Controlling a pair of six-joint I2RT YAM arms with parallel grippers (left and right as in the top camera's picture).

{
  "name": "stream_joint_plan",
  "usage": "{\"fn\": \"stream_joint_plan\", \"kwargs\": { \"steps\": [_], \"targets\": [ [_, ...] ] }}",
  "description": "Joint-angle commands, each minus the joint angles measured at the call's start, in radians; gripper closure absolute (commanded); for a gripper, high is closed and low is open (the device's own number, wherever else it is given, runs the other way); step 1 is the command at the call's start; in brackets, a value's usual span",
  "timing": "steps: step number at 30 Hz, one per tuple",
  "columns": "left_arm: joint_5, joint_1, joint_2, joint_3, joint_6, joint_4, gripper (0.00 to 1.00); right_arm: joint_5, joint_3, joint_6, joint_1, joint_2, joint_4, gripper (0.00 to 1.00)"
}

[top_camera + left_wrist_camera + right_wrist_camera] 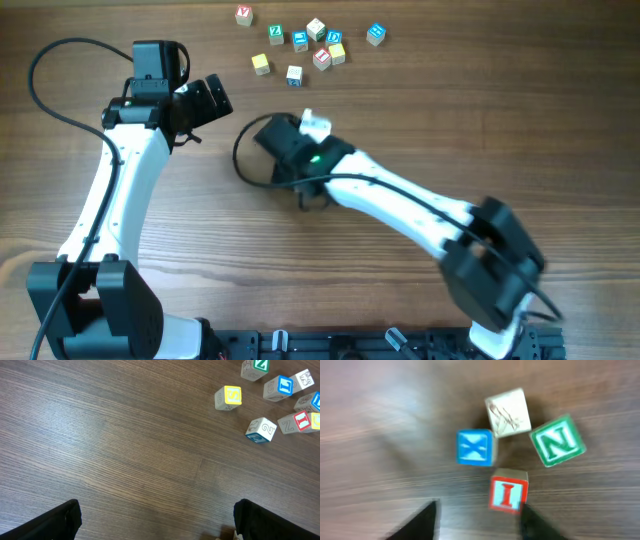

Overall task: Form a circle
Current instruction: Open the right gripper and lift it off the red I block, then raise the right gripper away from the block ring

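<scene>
Circle of cubes looks nearly formed: your right gripper, jaws apart and empty, hovers just short of the red I cube, with blue X, green N and the cream cube ringed close beyond it. Next, I'd say, nudge the gaps shut gently. Left gripper, wide open, idles well aside of that cube
</scene>
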Motion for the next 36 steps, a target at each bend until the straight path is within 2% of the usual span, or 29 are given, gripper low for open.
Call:
{"fn": "stream_joint_plan", "kwargs": {
  "steps": [1, 3, 8, 12, 15, 18, 20, 25, 36],
  "targets": [
    [-0.009, 0.004, 0.003, 0.0, -0.008, 0.003, 0.0, -0.042, 0.033, -0.127, -0.056, -0.153, -0.018, 0.77],
    [-0.009, 0.004, 0.003, 0.0, -0.008, 0.003, 0.0, -0.045, 0.033, -0.129, -0.092, -0.209, -0.046, 0.96],
    [-0.009, 0.004, 0.003, 0.0, -0.008, 0.003, 0.0, -0.095, 0.03, -0.174, -0.139, -0.239, -0.087, 0.95],
    [-0.009, 0.004, 0.003, 0.0, -0.008, 0.003, 0.0, -0.206, -0.041, -0.169, -0.138, -0.212, -0.09, 0.95],
    [-0.009, 0.004, 0.003, 0.0, -0.008, 0.003, 0.0, -0.268, -0.122, -0.068, -0.136, -0.174, -0.092, 0.96],
    [-0.009, 0.004, 0.003, 0.0, -0.008, 0.003, 0.0, -0.269, -0.221, 0.072, -0.113, -0.134, -0.053, 0.96],
    [-0.009, 0.004, 0.003, 0.0, -0.008, 0.003, 0.0, -0.282, -0.288, 0.111, -0.095, -0.108, 0.019, 0.96],
    [-0.009, 0.004, 0.003, 0.0, -0.008, 0.003, 0.0, -0.287, -0.378, 0.118, -0.061, -0.074, 0.15, 0.96],
    [-0.009, 0.004, 0.003, 0.0, -0.008, 0.003, 0.0, -0.169, -0.382, 0.115, -0.061, -0.062, 0.235, 0.96]
  ]
}}
